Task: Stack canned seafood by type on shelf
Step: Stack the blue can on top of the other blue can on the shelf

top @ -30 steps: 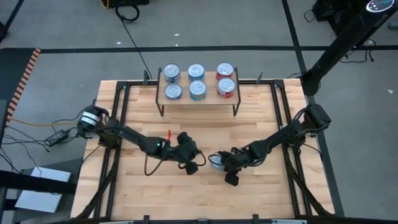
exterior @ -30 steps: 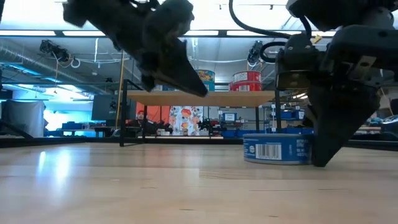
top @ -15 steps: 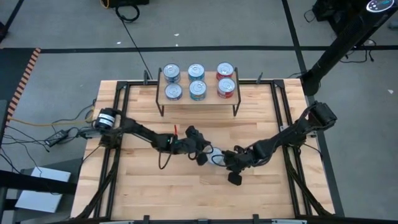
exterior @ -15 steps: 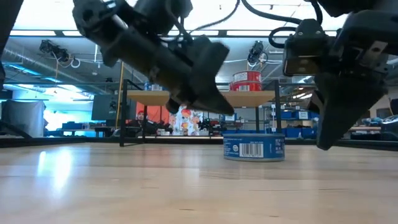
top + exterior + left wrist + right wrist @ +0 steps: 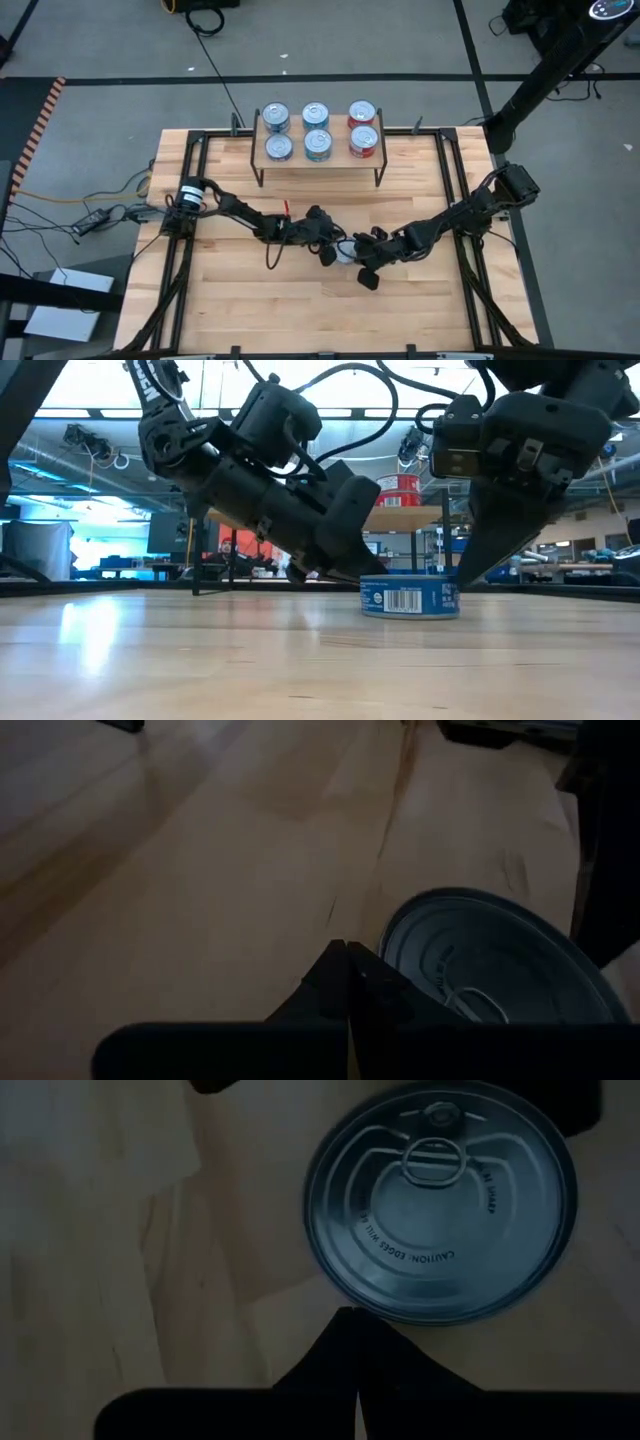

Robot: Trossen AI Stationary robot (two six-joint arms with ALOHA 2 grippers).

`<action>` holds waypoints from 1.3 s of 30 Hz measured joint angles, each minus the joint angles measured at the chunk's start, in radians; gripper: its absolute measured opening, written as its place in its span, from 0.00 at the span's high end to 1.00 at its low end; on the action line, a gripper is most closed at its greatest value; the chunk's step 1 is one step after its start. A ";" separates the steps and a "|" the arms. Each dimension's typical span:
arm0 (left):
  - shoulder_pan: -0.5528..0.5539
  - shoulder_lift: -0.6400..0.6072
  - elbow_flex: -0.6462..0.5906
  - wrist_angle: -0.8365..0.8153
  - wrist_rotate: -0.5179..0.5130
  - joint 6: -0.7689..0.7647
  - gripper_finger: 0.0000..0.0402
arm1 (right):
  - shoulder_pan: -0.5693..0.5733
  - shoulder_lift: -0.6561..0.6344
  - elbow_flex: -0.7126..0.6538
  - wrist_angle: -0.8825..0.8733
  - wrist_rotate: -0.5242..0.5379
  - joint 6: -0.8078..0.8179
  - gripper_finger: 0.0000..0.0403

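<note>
A dark blue tin with a silver pull-tab top stands upright on the wooden tabletop, midway between my two grippers. My left gripper is shut, and its tips slant down at the tin's left upper rim. My right gripper is shut, and its tips are low at the tin's right side. Several tins stand on the shelf at the table's far edge: blue on the left, teal in the middle, red on the right. My left gripper's shut tips stand right beside the tin's rim; whether they touch it, I cannot tell. My right gripper's shut tips stand right at the tin's rim on the opposite side; whether they touch it, I cannot tell.
The shelf's black legs stand on the table's far part. Black rails run along the table's left and right sides. Bare wood lies toward the near edge.
My left gripper has gone toward the table's right edge and down, up to the blue tin's left side. The tin has slid a little toward the table's left. My right gripper has stayed close by the tin's right side.
</note>
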 joint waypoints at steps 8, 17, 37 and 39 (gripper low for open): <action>-0.001 -0.001 0.000 -0.007 0.000 0.007 1.00 | -0.012 -0.001 -0.013 0.016 -0.027 -0.003 0.98; -0.012 -0.001 0.000 -0.010 0.018 0.010 1.00 | -0.022 -0.015 0.035 0.018 -0.088 -0.027 0.98; -0.038 -0.055 0.001 -0.021 0.102 0.093 0.99 | -0.073 -0.016 0.111 0.018 -0.073 0.009 0.98; -0.037 -0.067 0.000 -0.033 0.103 0.114 0.99 | -0.085 -0.015 0.110 0.019 -0.081 0.016 0.98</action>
